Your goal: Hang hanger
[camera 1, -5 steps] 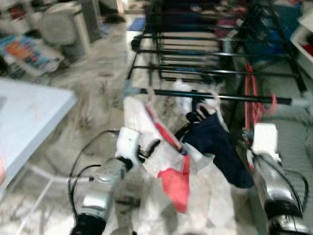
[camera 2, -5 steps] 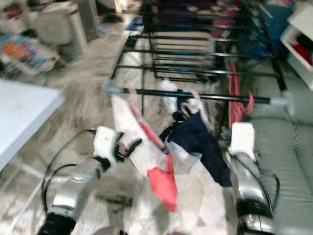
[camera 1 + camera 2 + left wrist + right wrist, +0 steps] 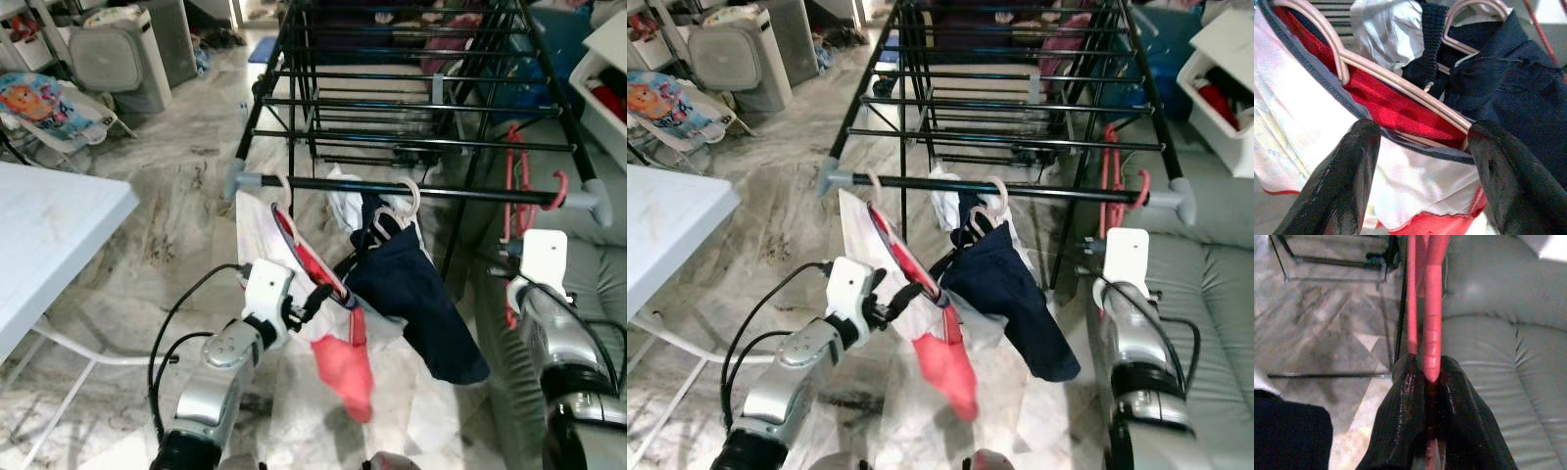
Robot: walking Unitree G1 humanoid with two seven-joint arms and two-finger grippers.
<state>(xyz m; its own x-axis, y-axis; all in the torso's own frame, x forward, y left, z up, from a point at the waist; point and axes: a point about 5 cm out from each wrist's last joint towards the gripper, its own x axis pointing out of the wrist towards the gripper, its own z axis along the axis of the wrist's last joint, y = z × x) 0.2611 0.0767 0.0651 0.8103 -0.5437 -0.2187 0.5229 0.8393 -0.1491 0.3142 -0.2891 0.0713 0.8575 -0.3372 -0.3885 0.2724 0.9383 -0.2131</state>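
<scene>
Black drying rack (image 3: pixel 431 142) stands on marble floor (image 3: pixel 186 196); its front rail (image 3: pixel 460 193) carries two pale hangers. Left hanger (image 3: pixel 294 230) holds a white-and-red garment (image 3: pixel 338 357), hook over the rail near the grey end cap (image 3: pixel 238 182). Second hanger (image 3: pixel 397 206) carries a navy garment (image 3: pixel 416 294) just beside it; a pale cloth (image 3: pixel 345 204) bunches between the two, its shape hard to make out.

Left gripper (image 3: pixel 312 299) sits level with the lower bar of the left hanger, fingers (image 3: pixel 1342 186) spread wide. In the wrist view the hanger bar and the garment's neckline run across the gap between the fingers; contact cannot be confirmed.

Right gripper (image 3: pixel 1428 406) is closed tight on the stem of a red hanger (image 3: pixel 519 211), which hooks on the rail's right end, next to a grey sofa (image 3: pixel 588 284). In the head views the fingers are hidden behind the white wrist block (image 3: pixel 544 259).

White table (image 3: pixel 49 235) on the left is cut off by the frame edge. Grey appliance (image 3: pixel 118 59) and a child's seat (image 3: pixel 44 103) stand far behind it
</scene>
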